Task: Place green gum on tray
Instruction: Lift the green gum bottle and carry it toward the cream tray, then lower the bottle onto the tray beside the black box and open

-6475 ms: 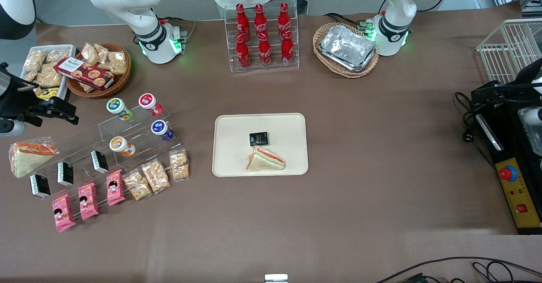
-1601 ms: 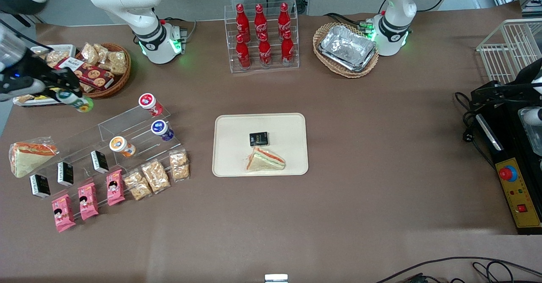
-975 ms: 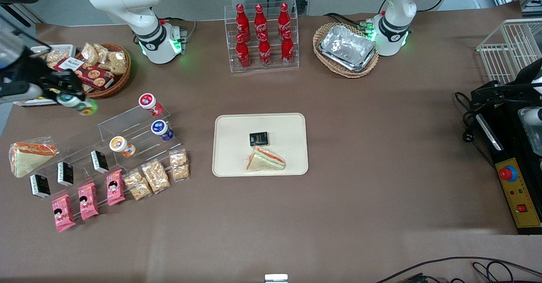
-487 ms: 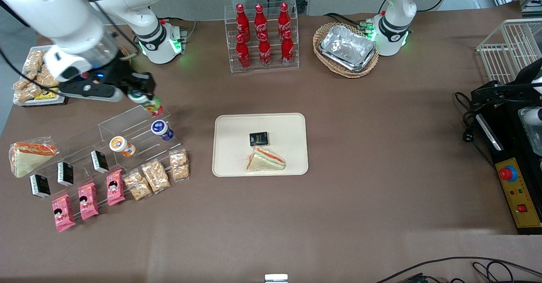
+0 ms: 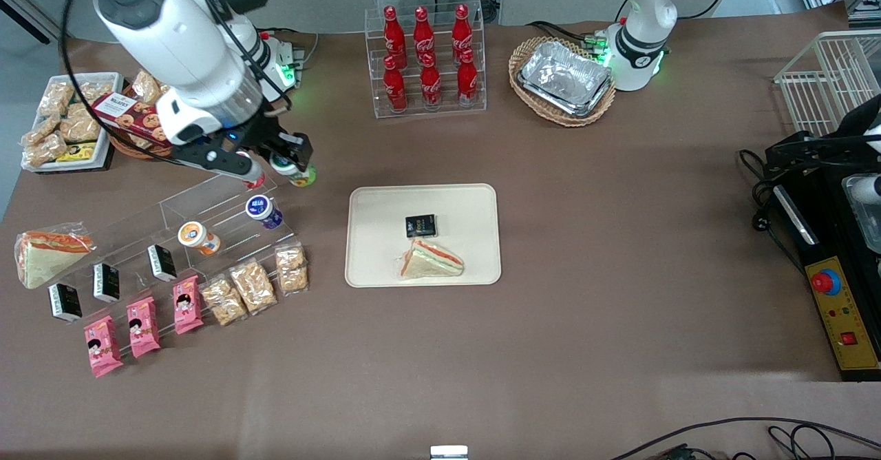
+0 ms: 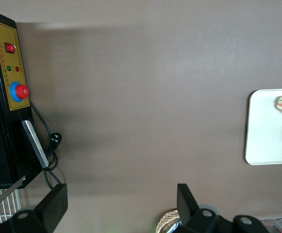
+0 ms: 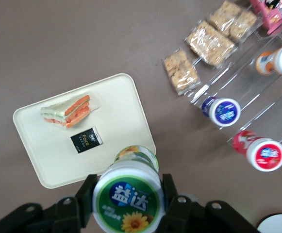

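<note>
My right gripper (image 5: 285,162) is shut on the green gum (image 5: 297,173), a small bottle with a white lid and green label, held in the air above the table between the clear display stand (image 5: 206,205) and the cream tray (image 5: 385,267). In the right wrist view the green gum (image 7: 127,196) sits clamped between both fingers (image 7: 85,194), lid toward the camera, with the tray (image 7: 43,155) below. The tray holds a wrapped sandwich (image 5: 431,259) and a small black packet (image 5: 420,225).
The stand holds the red-lidded (image 5: 253,178), blue-lidded (image 5: 263,211) and orange-lidded (image 5: 198,237) bottles, with black packets, pink packs and snack bags nearer the camera. A cola rack (image 5: 425,60), a foil-tray basket (image 5: 563,80) and a cookie basket (image 5: 138,119) stand farther back.
The right arm has lifted the green gum off the stand and carried it toward the tray.
</note>
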You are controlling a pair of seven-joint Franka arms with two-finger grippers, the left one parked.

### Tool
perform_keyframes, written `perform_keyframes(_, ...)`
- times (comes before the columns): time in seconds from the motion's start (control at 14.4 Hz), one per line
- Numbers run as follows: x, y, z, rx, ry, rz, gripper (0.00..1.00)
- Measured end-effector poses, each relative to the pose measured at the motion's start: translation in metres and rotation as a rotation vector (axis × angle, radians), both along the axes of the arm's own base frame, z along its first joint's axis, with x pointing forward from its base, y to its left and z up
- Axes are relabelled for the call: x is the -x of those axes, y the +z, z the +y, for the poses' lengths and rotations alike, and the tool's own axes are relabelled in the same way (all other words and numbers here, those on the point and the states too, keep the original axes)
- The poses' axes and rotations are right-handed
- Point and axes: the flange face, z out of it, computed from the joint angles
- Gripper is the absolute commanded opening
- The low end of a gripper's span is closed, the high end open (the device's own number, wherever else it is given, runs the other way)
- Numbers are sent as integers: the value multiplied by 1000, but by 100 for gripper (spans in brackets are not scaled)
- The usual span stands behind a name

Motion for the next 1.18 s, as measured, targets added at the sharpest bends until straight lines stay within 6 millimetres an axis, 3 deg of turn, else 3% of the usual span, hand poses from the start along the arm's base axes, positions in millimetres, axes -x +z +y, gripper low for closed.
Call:
perform_keyframes(0.28,6,-85,34,-5,-18,9,38)
perform_keyframes(0.56,24,-174,37,-10,-13,0,38)
perform_keyframes(0.77,33,-215,44,13,-33,1,38)
perform_keyframes(1.18,52,-294,77,114,-84,-68,38)
